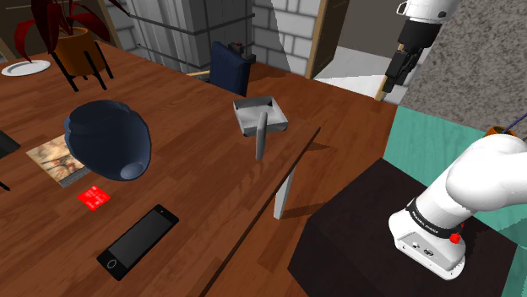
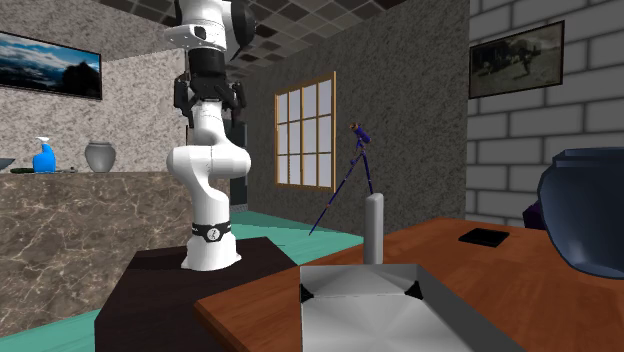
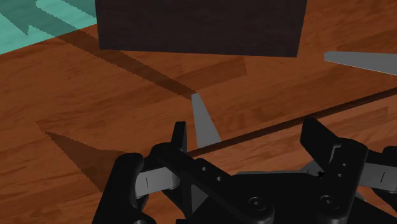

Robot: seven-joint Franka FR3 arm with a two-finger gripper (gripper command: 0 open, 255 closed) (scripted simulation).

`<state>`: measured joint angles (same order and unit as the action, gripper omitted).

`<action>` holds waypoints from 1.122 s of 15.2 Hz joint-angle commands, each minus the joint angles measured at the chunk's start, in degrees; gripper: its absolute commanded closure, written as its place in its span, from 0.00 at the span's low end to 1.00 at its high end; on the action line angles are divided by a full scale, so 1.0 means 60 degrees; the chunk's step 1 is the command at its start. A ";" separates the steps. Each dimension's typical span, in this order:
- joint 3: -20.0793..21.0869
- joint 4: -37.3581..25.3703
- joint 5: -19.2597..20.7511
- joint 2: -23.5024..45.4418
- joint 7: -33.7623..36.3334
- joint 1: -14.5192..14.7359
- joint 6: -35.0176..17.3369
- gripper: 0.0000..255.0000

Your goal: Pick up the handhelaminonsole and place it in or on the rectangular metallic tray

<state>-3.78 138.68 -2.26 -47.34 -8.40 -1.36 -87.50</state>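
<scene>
The handheld console (image 1: 138, 241) is a flat black slab lying near the wooden table's front edge, at the shoulder view's lower left. The grey rectangular tray (image 1: 259, 116) sits mid-table with a long grey handle (image 1: 262, 139) pointing toward the table's edge; the second exterior view shows the tray (image 2: 365, 300) up close with its handle (image 2: 374, 228). My gripper (image 1: 388, 87) hangs high above the table's right side. In the wrist view the gripper (image 3: 248, 137) is open, its fingers (image 3: 180, 137) apart with nothing between them.
A large dark blue pot (image 1: 110, 139) lies on a picture book beyond the console and left of the tray, with a red card (image 1: 95, 197) beside it. A dark blue box (image 1: 230, 66), a potted plant (image 1: 76, 42) and a white plate (image 1: 25, 67) stand at the back. The dark stand (image 1: 380, 228) adjoins the table.
</scene>
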 commanded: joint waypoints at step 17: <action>0.3193 -0.1052 -0.1196 0.3966 0.4887 0.0089 -0.3633 0.00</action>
<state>14.11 133.39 -9.49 -25.87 18.72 -0.72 -107.69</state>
